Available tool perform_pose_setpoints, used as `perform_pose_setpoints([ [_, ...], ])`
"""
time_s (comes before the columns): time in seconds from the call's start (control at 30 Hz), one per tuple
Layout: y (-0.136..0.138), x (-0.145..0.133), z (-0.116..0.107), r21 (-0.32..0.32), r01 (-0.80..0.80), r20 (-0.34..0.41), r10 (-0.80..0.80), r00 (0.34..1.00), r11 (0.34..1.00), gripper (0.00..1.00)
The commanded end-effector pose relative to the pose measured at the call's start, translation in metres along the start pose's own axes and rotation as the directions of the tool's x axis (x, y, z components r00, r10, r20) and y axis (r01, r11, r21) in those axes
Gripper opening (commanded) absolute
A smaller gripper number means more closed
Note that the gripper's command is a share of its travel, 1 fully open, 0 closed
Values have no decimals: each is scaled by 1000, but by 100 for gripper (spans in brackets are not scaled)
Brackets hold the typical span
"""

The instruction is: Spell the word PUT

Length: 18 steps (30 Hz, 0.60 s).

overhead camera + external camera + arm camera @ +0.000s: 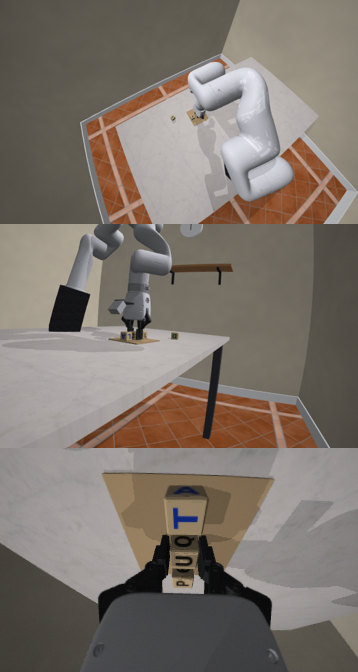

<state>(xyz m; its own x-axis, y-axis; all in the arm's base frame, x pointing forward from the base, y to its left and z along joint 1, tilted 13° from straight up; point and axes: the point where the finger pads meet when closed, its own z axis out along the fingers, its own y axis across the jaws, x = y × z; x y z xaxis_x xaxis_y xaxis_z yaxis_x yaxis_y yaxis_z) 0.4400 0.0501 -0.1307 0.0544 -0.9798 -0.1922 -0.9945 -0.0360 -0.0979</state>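
Note:
A tan mat (125, 498) (147, 341) (201, 121) lies flat on the table. Three wooden blocks stand on it in a close row. In the wrist view the P block (182, 582) is nearest, then the U block (183, 559), then the T block (185, 518), each with its letter on top. In the exterior view the T block (126, 336) is at the left and the P block (144, 334) at the right. My gripper (183, 544) (137, 332) straddles the U block, which rests on the mat. The fingers stand slightly off its sides.
A fourth block (175, 335) (172, 118) with a green letter lies on the bare table, well off the mat. The table edge is beyond it in the exterior view. The arm's wrist hides part of the mat in the top view.

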Motion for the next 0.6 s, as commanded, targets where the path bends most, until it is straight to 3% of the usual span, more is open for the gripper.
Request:
perform_pose_setpoints([
  [0.0,-1,0,-1,3,0,0,0,1000,1000,43],
  [0.1,-1,0,-1,3,0,0,0,1000,1000,47],
  [0.57,-1,0,-3,3,0,0,0,1000,1000,47],
])
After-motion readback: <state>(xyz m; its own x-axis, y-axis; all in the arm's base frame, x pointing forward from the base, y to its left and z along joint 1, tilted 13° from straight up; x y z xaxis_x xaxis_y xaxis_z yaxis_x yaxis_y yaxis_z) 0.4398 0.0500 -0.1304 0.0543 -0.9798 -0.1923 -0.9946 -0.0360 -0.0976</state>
